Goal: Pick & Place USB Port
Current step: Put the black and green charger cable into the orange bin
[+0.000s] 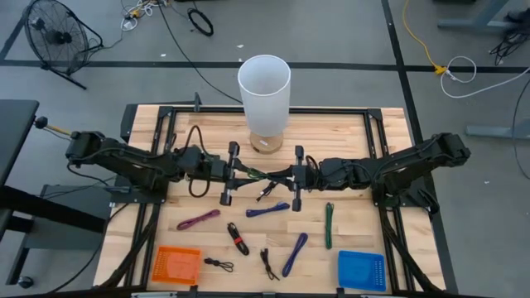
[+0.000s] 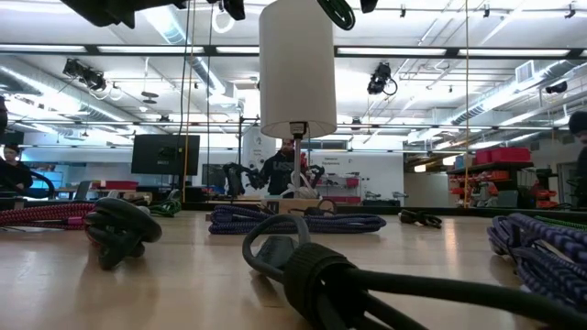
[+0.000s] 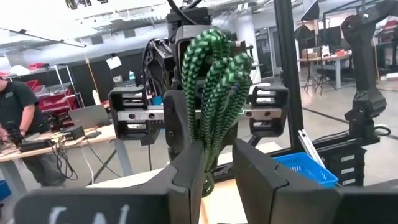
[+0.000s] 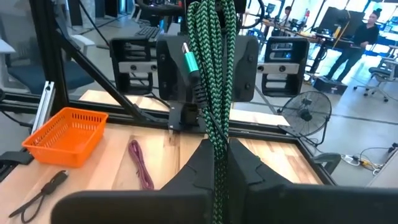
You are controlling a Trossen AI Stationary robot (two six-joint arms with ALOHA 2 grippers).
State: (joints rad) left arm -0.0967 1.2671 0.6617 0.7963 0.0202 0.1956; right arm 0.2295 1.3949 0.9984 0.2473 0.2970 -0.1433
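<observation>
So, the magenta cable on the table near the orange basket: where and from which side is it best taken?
Take the magenta cable at its middle, from straight above, closing across its narrow width. It lies flat, a slim slanted bundle with bare table on both sides. The left hand is nearer, but it and the right hand are over the centre with the green cable.

- High view is looking straight down, taking in the whole wooden table (image 1: 348, 124) and both arms.
- Low view is sitting at tabletop height, facing level across into the room, very near a black cable (image 2: 367, 284).
- Wrist views are facing each other at close range, both sharing the green braided cable (image 3: 214, 87) (image 4: 214, 74) hanging between them.
</observation>
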